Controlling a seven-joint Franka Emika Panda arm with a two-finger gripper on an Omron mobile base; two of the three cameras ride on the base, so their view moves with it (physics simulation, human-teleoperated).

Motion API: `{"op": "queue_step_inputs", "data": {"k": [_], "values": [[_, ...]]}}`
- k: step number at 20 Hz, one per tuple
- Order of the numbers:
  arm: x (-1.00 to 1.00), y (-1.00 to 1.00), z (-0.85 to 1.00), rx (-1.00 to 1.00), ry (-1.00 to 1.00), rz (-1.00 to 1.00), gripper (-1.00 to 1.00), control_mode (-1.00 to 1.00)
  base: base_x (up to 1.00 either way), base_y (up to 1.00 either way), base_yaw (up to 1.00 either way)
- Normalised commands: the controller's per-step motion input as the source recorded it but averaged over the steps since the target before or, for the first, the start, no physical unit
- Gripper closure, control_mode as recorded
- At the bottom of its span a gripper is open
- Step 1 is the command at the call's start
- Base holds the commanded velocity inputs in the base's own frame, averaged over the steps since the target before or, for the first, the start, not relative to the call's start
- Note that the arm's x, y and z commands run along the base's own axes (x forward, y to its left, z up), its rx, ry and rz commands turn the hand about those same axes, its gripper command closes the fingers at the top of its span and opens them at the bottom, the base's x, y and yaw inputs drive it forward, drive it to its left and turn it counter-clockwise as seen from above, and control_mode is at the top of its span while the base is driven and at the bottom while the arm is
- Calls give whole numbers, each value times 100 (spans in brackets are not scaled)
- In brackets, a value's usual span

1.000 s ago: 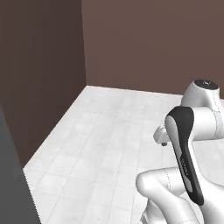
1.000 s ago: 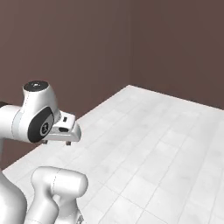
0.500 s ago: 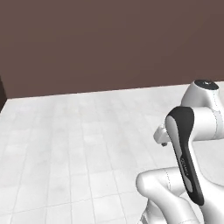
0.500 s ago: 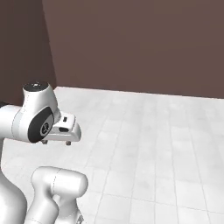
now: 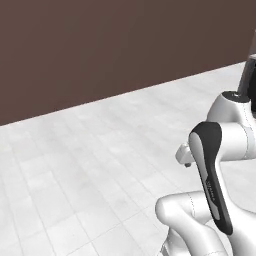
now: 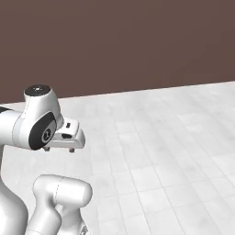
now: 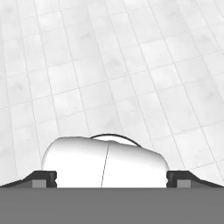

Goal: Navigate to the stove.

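The stove is out of view. Both base views look across a pale tiled floor to a plain brown wall. My gripper hangs folded close to the arm, above the floor and pointing down. In the left base view the gripper is partly hidden behind the dark forearm. In the hand view the two fingertips sit far apart at the bottom corners with nothing held between them, so the gripper is open. Below them lies a white rounded part of my own body, with bare floor beyond it.
A dark upright edge enters at the top right of the left base view, beside the wall. The tiled floor stretches open up to the brown wall in both base views.
The whole picture has swung as the base turned: the wall corner and the grey edge at the left have left the view, and a flat wall now faces me. The arm's pose is unchanged.
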Motion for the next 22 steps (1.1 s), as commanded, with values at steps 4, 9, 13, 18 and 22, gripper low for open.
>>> {"op": "queue_step_inputs", "data": {"k": [4, 9, 13, 18, 22], "values": [[0, 0, 0, 0, 0, 0, -100, 100, 40, -30, -60], [0, 0, 0, 0, 0, 0, -100, 100, 57, -21, -57], [0, 0, 0, 0, 0, 0, -100, 100, 73, -10, -52], [0, 0, 0, 0, 0, 0, -100, 100, 79, -7, -51], [0, 0, 0, 0, 0, 0, -100, 100, 77, -15, -51]]}}
